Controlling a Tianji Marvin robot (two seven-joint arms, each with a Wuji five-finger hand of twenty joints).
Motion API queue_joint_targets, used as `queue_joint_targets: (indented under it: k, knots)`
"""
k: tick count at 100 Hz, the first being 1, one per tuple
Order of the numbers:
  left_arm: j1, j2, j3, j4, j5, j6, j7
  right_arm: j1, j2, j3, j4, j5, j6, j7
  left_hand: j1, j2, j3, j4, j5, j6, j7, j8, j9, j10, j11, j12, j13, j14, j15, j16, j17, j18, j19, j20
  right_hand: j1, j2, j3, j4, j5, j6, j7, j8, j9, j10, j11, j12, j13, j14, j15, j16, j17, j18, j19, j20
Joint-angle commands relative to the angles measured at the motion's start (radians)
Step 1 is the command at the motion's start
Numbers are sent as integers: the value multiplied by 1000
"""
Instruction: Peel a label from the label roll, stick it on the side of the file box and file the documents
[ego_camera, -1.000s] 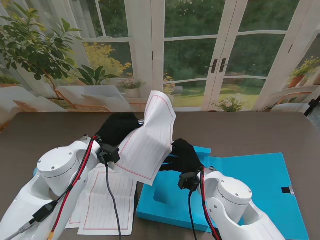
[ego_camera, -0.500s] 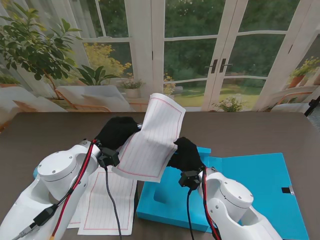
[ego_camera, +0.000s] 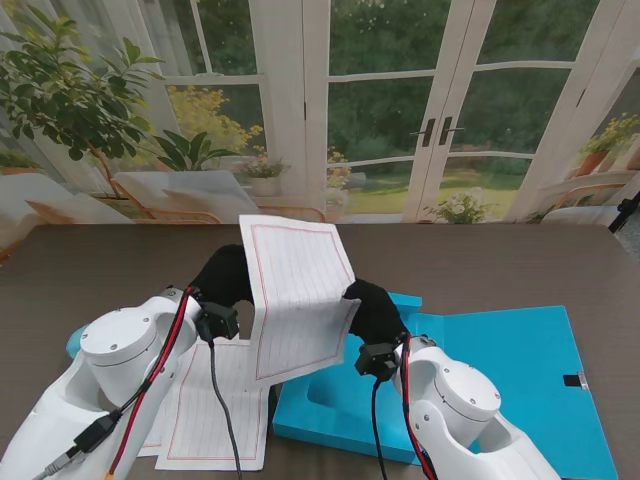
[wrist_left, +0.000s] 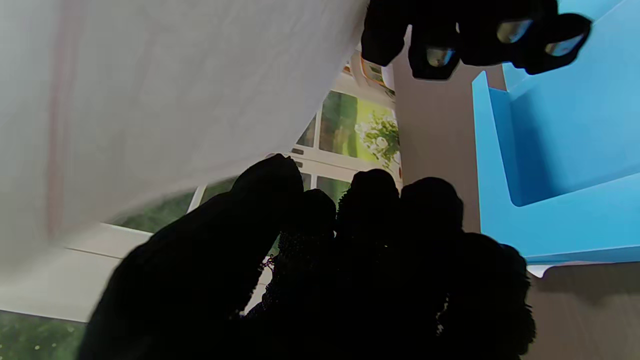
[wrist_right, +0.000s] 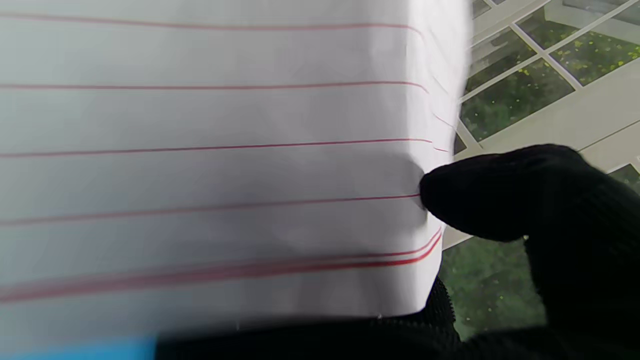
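One sheet is in the air; the filing stage is under way, not finished.

Desk (ego_camera: 520, 255): dark brown top, carrying everything. File box (ego_camera: 500, 375): blue, lying opened out flat toward the desk's right near edge, lid flap spread to the right, tray part nearer the middle. No paper is visible inside it. I cannot find a label on any side that shows, and no label roll can be made out, so the label step cannot be confirmed either way.

Documents (ego_camera: 215, 410): a loose stack of red-ruled sheets lies flat at the desk's near edge, just left of the box and partly under the left arm. These are not yet filed.

Lifted sheet (ego_camera: 295, 300): one ruled page held nearly upright between the two hands, above the gap between stack and box, its lower edge over the box's left corner.

Right hand (ego_camera: 375, 312): black-gloved, clamped on the sheet's right edge; the right wrist view shows the thumb (wrist_right: 500, 192) pressed against the paper (wrist_right: 210, 165).

Left hand (ego_camera: 222, 275): at the sheet's left edge, mostly behind it. In the left wrist view the fingers (wrist_left: 370, 200) curl close together under the paper (wrist_left: 165, 95), but contact is not clear; cannot tell whether it grips.

Judgement: remaining is lowering this sheet into the tray, then the stack, then closing.
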Motion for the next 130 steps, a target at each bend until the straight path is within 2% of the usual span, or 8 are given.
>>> queue_joint_targets:
  k: [1, 18, 32, 46, 64, 71, 88, 130]
  knots:
    - [5, -7, -2, 11, 3, 8, -13, -2, -4, -4, 3, -8, -14, 6, 51, -3, -9, 32, -46, 167, 45, 14, 22, -53, 24, 16, -8, 23, 51, 11, -27, -7, 11, 13, 25, -36, 10, 18, 100, -54, 2, -5, 64, -40, -11, 26, 51, -21, 3, 12, -281, 13, 63, -24]
    - [5, -9, 1, 25, 17, 18, -6, -3, -3, -2, 4, -3, -22, 12, 53, 3, -16, 32, -49, 168, 45, 15, 17, -49, 24, 16, -18, 28, 56, 13, -37, -8, 4, 16, 45, -32, 27, 47, 209, 61, -66, -124, 160, -40, -74, 32, 97, -9, 4, 14, -253, 30, 91, -41]
    - [4, -14, 3, 33, 13, 31, 7, -2, -6, -6, 7, -10, -35, -2, 57, 10, -26, 34, -53, 170, 44, 15, 8, -43, 27, 19, -31, 39, 61, 16, -47, -4, -6, 20, 99, -10, 82, 134, 247, 227, -58, -159, 244, -49, -85, 44, 173, -21, 24, 20, -178, 41, 143, -45]
    - [1, -24, 4, 39, 12, 52, 42, -3, -11, -5, -2, -15, -38, -37, 68, 35, -69, 41, -67, 161, 38, 16, -29, -21, 28, 14, -87, 70, 63, 20, -96, 0, -42, 55, 117, 4, 107, 166, 246, 285, -49, -161, 258, -41, -93, 53, 195, -8, 30, 24, -152, 41, 174, -48]
    - [11, -28, -12, 29, 7, 73, 58, 10, -17, 10, -2, -65, -24, -85, 75, 69, -131, 48, -183, 130, -98, -22, -222, 50, -108, -32, -324, 157, -179, -72, -343, -34, -240, 75, 114, 20, 117, 171, 235, 300, -47, -151, 242, -13, -96, 67, 194, 12, 41, 29, -153, 47, 193, -50]
    - [19, -28, -24, 19, 1, 82, 62, 20, -19, 16, 8, -119, -19, -101, 60, 93, -135, 51, -194, 77, -387, -73, -357, 92, -164, -313, -466, 175, -344, -145, -484, -66, -336, -3, 111, 24, 116, 167, 235, 300, -47, -149, 240, -13, -95, 70, 192, 9, 45, 31, -152, 46, 198, -51]
    - [44, -23, -48, -1, 24, 78, 56, 8, -16, 47, -13, -217, 14, -130, -79, 161, -46, 94, -142, 34, -1059, -247, -562, 91, -429, -635, -749, 116, -715, -364, -673, -166, -709, -153, 109, 26, 119, 165, 229, 301, -48, -142, 233, -6, -96, 73, 189, 16, 51, 32, -150, 50, 207, -52]
    - [68, 4, -64, -3, 134, 12, -5, -8, -15, 90, 28, -402, 83, -166, -110, 197, -125, 96, -111, -56, -1265, -340, -698, 3, -505, -816, -893, 0, -981, -486, -663, -252, -1307, -106, 111, 34, 135, 171, 208, 320, -45, -109, 204, 22, -89, 70, 186, 31, 63, 29, -142, 65, 230, -58]
